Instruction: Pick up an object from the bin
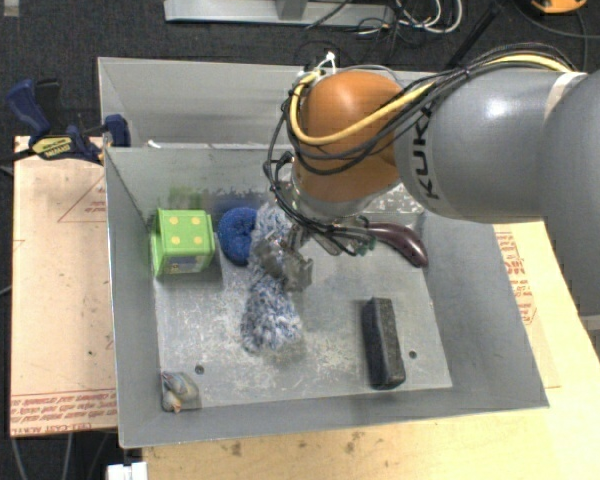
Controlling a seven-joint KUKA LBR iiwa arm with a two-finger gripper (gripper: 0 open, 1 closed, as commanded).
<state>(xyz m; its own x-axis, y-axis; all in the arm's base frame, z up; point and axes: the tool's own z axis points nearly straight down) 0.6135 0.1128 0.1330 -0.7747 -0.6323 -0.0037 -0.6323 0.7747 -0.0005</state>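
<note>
I look down into the grey bin (130, 298), and the green block (184, 241) with yellow dots is my marker. It sits by the bin's left wall in my view.

Just right of the green block lies a round dark blue fuzzy ball (236, 231). Next to that, still further right of the block, is a long fluffy cloth (270, 318) with blue and white specks. It runs from beside the ball down toward the near side of the bin.

My arm (510, 138) comes in from the right. Its orange cover (345, 128) hangs over the middle of the bin. The jaws are low, right on the top end of the speckled cloth and close to the blue ball. I cannot tell if they are released or clenched — the wrist and cables hide too much.

Far right of the green block lies a dark purple curved handle (402, 244). Below that, well apart from the block, is a black bar (382, 341). Straight down from the block, in the near corner, sits a small grey lump (178, 391) — I can't make out what it is.
</note>
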